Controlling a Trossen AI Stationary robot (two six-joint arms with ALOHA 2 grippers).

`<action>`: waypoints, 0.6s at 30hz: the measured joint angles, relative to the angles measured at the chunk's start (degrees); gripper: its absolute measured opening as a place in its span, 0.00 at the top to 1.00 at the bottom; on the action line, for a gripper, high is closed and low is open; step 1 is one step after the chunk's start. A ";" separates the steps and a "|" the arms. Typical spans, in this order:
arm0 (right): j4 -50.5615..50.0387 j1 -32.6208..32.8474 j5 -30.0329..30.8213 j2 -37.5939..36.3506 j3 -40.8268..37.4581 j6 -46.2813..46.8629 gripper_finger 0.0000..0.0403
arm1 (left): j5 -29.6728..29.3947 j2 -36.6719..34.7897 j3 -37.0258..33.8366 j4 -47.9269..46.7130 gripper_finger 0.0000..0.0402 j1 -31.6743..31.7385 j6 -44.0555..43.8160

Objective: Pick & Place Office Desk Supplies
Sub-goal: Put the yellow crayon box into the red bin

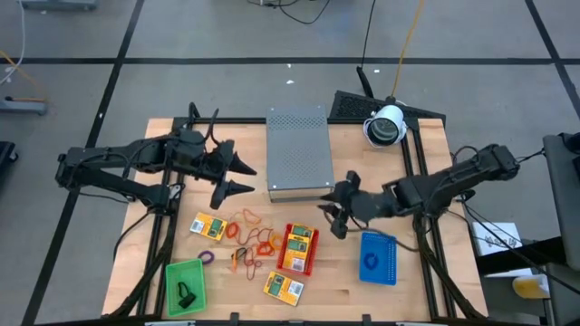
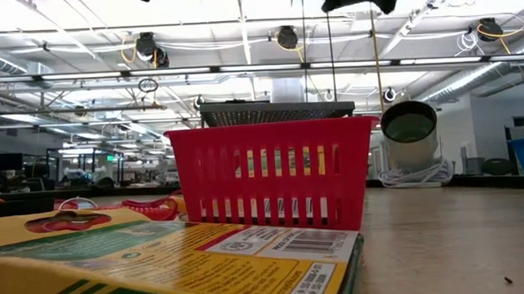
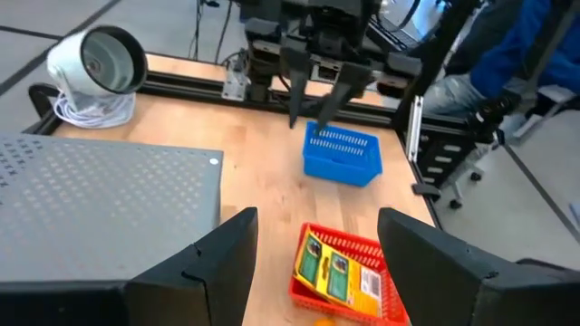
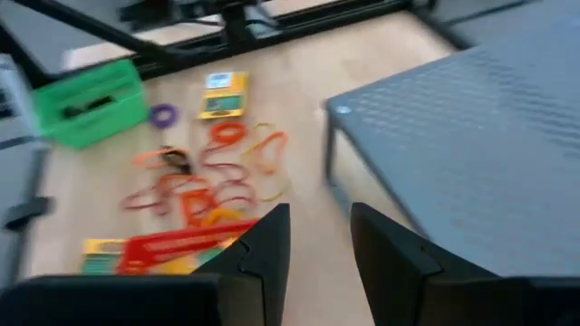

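While both of my hands hang empty above the table (image 1: 426,299), sorting looks partly done. My right hand (image 1: 333,215), fingers narrowly parted, has the red tray (image 1: 313,250) just beside it, holding two crayon packets (image 1: 298,244). Farther out, rubber bands (image 1: 249,237) and two packets (image 1: 209,225) lie loose. My left hand (image 1: 243,177) waits, wide, beside the grey box (image 1: 297,152).

the table (image 1: 426,299) is pale, matt wood with visible grain. the grey box (image 1: 297,152) looks like perforated metal, dull. the red tray (image 2: 268,178) is glossy slotted plastic. the packet (image 2: 161,267) is printed card, slightly shiny.
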 joint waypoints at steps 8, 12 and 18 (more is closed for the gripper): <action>13.36 6.01 27.68 -0.34 -10.59 -0.69 0.73 | 0.04 0.00 0.00 -2.25 0.40 -4.00 -5.14; 25.21 8.92 40.91 -1.73 -16.01 -7.18 0.73 | -0.44 -0.02 -0.42 -2.03 0.40 -6.62 -14.92; 47.95 11.98 46.78 -5.18 -24.39 -23.44 0.74 | -7.10 0.00 -4.55 -0.28 0.40 -11.93 -24.44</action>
